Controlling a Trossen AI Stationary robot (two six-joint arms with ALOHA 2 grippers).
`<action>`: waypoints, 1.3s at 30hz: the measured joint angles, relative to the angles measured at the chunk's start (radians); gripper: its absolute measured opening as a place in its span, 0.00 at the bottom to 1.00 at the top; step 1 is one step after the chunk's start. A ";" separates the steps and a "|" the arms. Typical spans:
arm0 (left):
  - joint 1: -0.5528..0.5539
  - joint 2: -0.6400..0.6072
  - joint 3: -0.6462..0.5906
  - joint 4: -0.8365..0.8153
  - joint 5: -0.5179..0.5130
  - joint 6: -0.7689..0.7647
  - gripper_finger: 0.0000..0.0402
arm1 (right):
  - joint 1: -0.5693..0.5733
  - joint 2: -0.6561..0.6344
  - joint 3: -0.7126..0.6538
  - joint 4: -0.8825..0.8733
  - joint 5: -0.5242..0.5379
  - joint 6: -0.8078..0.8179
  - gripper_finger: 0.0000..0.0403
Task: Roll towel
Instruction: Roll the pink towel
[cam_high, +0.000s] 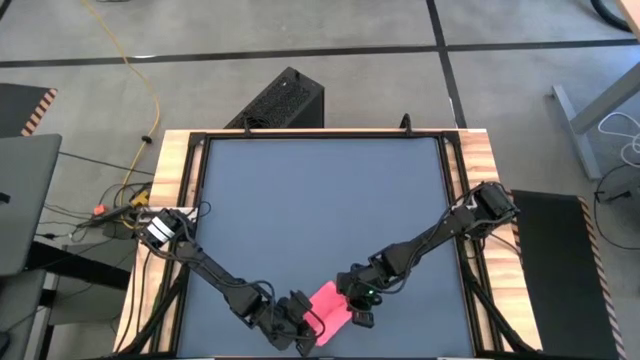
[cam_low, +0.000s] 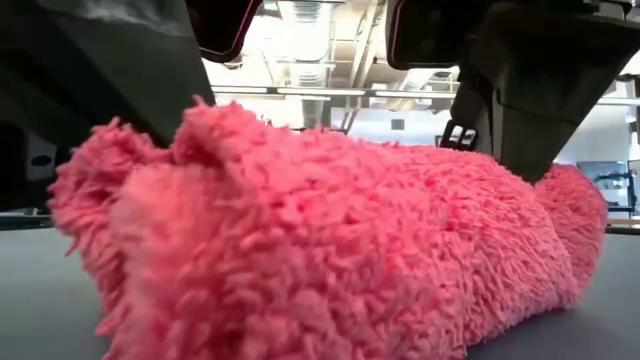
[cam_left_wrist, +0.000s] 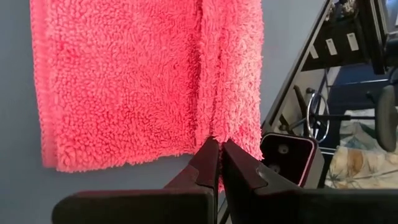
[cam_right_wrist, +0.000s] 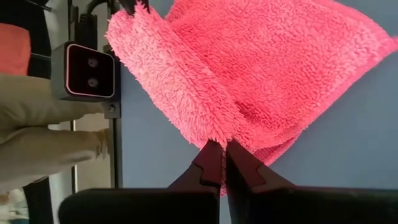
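Towel (cam_high: 328, 303) between both grippers (pinched)

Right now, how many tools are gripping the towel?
2: the left tool pinches the pink towel at one end of its folded-over edge, the right tool at the other end.

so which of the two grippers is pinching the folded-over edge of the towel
Both are shut on it: the left gripper and the right gripper each pinch an end of the raised fold of the pink towel, from opposite sides, near the mat's front edge.

Pink towel (cam_high: 330, 302), edge folded over
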 joint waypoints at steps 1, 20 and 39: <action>0.003 0.000 0.000 0.003 0.006 -0.001 0.00 | 0.000 0.000 0.000 0.000 0.000 -0.008 0.06; 0.016 0.045 0.001 0.013 0.169 -0.022 0.00 | 0.006 0.110 0.002 0.076 -0.067 -0.004 0.07; 0.019 0.066 0.001 0.064 0.132 0.005 0.00 | -0.026 0.097 -0.002 0.085 -0.080 0.011 0.19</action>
